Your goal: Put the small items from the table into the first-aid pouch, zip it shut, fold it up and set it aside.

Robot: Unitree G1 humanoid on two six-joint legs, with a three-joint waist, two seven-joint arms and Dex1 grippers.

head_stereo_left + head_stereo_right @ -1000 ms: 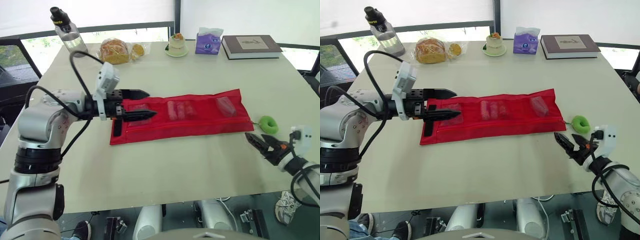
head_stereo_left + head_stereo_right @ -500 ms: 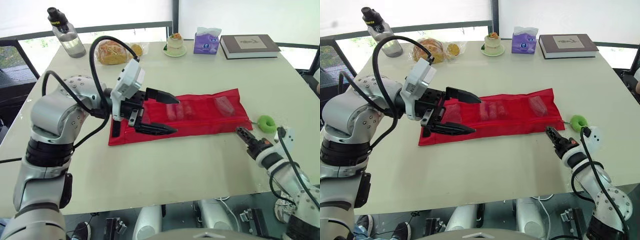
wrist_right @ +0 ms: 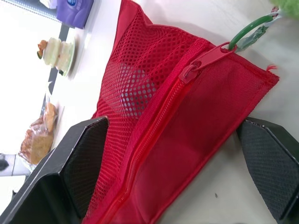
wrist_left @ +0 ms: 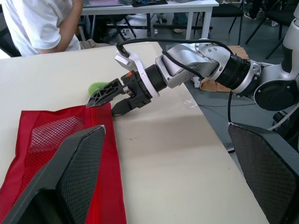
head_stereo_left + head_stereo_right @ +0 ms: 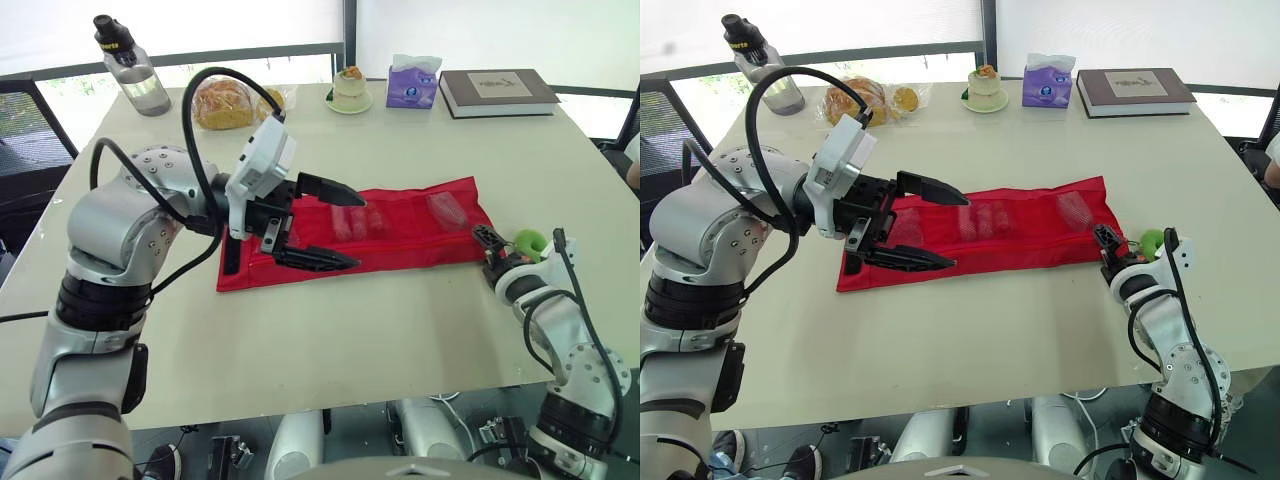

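The long red mesh first-aid pouch (image 5: 420, 240) lies unrolled flat across the middle of the pale beige surface (image 5: 350, 340), and clear-wrapped small items (image 5: 375, 220) show through its mesh pockets, so packing looks done. The right end effector (image 5: 482, 238) sits low at the pouch's right end with its black fingers apart, flanking the corner where the red zipper pull (image 3: 205, 59) and its green ring (image 5: 528, 242) rest, placed, I'd judge, to take the pull or pin that end. The left end effector (image 5: 358, 230) hovers spread wide above the pouch's left end, gripping nothing, likely poised to start the fold.
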